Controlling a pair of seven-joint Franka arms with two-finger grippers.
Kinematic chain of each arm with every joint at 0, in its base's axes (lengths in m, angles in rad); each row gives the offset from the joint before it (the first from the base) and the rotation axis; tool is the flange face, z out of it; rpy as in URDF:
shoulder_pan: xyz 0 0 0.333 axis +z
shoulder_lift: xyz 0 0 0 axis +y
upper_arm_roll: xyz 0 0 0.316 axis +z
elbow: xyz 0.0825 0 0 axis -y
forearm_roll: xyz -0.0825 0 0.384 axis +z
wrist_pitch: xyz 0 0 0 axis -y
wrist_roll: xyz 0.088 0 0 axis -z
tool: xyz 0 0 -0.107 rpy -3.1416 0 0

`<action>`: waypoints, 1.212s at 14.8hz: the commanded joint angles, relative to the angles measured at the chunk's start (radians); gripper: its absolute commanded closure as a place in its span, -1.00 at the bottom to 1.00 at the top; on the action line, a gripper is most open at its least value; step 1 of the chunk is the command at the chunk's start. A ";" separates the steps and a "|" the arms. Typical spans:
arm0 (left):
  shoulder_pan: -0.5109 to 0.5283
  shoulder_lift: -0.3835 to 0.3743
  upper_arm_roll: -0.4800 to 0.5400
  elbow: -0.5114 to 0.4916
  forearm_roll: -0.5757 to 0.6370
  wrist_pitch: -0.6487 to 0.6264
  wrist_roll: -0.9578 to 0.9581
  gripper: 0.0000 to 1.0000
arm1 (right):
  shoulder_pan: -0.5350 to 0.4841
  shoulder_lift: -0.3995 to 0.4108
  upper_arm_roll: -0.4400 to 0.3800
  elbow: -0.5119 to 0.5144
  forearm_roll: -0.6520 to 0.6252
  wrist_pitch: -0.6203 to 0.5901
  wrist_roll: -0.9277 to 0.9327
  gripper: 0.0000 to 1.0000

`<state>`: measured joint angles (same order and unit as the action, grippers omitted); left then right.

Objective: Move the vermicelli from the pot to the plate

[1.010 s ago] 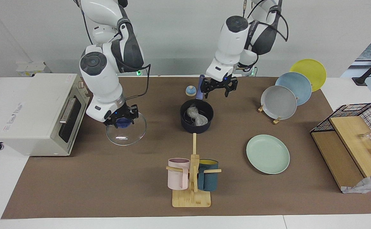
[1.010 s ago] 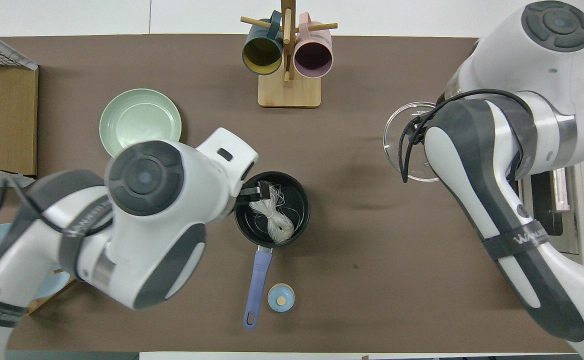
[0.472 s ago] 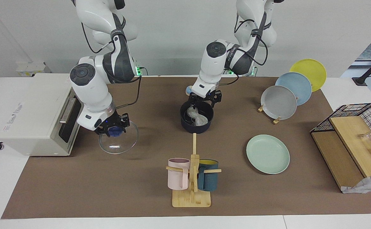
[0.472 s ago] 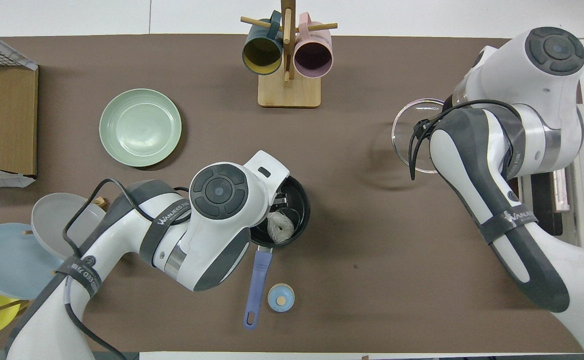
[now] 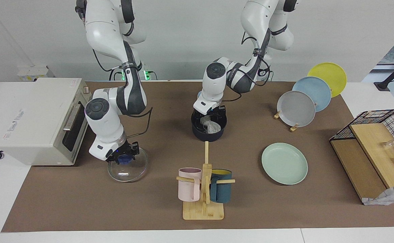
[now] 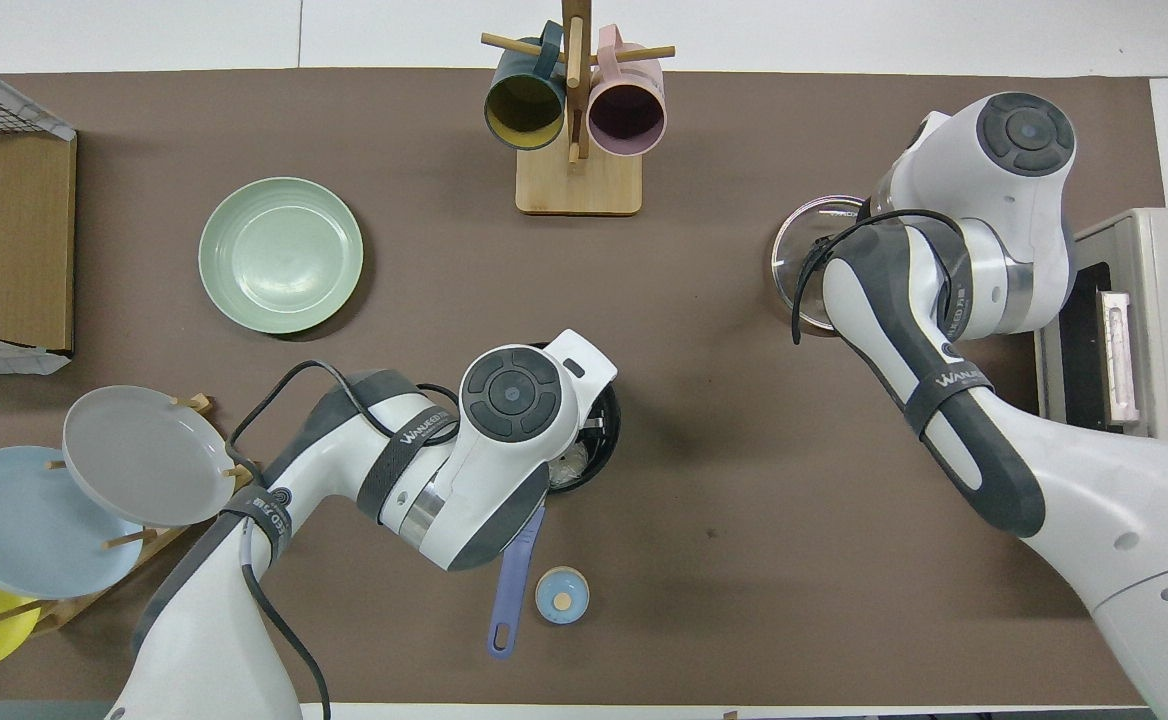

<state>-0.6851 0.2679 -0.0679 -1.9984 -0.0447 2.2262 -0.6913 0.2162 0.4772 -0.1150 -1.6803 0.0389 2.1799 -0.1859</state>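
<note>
The vermicelli (image 5: 210, 125) lies as a whitish clump inside the pot (image 5: 208, 131), a dark navy saucepan near the middle of the table (image 5: 149, 202), its blue handle (image 6: 512, 585) pointing toward the robots. The left gripper (image 5: 211, 114) is lowered into the pot's mouth, right at the noodles; whether its fingers have closed on them cannot be told. In the overhead view the left arm's wrist covers most of the pot.

The plate (image 5: 284, 163), pale mint green, sits bare farther from the robots than the pot, toward the left arm's end of the table, well apart from the pot.

Toward the right arm's end, the right gripper (image 5: 125, 157) is clamped on the blue knob of a glass lid (image 5: 128, 167), which sits low at the table in front of the toaster oven (image 5: 31, 118).
</note>
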 commanded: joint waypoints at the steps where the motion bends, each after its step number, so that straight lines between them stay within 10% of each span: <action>1: -0.019 0.005 0.019 -0.003 -0.006 0.021 0.018 -1.00 | -0.017 -0.011 0.011 0.002 0.007 0.005 -0.030 -0.16; 3: -0.019 0.005 0.019 -0.003 -0.006 0.027 0.022 -0.04 | -0.015 -0.011 0.011 -0.001 0.016 0.008 -0.021 -0.99; 5: -0.013 0.007 0.019 -0.005 -0.006 0.041 0.056 1.00 | -0.018 -0.014 0.011 0.005 0.018 -0.011 -0.023 -1.00; 11: 0.024 -0.024 0.027 0.030 -0.006 -0.005 0.090 1.00 | -0.043 -0.222 0.011 0.008 0.021 -0.231 -0.007 -1.00; 18: 0.137 -0.131 0.022 0.266 -0.066 -0.380 0.131 1.00 | -0.049 -0.471 0.006 0.001 0.006 -0.579 0.098 -1.00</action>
<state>-0.5996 0.1598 -0.0447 -1.8161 -0.0722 1.9604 -0.6046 0.1779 0.0631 -0.1163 -1.6455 0.0389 1.6483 -0.1151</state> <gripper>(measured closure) 0.762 0.000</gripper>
